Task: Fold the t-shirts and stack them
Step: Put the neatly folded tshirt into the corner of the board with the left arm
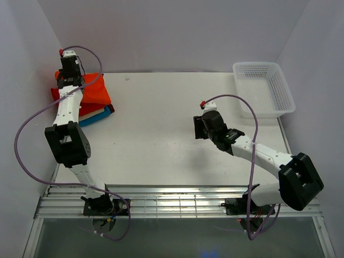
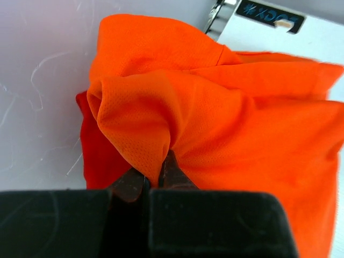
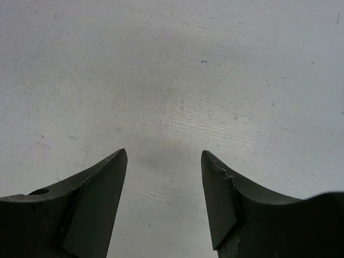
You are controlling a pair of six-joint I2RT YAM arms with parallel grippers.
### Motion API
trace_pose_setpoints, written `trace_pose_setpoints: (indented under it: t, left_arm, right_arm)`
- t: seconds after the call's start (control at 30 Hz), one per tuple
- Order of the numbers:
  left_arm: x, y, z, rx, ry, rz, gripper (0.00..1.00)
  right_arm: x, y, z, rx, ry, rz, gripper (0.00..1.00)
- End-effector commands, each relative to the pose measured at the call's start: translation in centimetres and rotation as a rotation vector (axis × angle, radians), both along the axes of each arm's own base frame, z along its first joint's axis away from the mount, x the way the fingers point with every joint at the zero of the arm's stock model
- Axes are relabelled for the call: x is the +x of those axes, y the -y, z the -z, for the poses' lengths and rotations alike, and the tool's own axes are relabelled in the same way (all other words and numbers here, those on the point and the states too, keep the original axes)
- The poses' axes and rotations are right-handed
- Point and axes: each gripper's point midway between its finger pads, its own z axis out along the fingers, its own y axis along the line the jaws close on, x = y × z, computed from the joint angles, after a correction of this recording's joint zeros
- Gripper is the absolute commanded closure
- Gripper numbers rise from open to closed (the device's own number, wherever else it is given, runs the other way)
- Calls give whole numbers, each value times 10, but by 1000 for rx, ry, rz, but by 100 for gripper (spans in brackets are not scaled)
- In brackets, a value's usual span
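Both arms showing white link shells and black boxy joint housings: left arm, right arm. Black bases carrying small wiring. Thin purple cable trailing each arm in loose loops, ending in small red plug by wrist. Right gripper showing two dark grey wedge fingers, flat inner faces, one edge looking chipped. Left gripper showing dark tapered fingers, looking worn brownish, above matte black block.

orange t-shirt part-hides L fingertips, lower tees
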Motion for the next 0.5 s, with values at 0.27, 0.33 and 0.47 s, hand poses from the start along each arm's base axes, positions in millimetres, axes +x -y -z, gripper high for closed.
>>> trace_pose_setpoints:
  t: [0.27, 0.33, 0.47]
  left_arm:
    - [-33, -74, 26, 40, 14, -268, 100]
    - [-36, -86, 30, 38, 12, -311, 94]
    - [-35, -96, 36, -28, 52, -391, 39]
  right_arm:
    - [3, -5, -11, 22, 31, -15, 36]
    - [3, -4, -11, 20, 29, -18, 36]
    - [4, -3, -10, 10, 31, -10, 32]
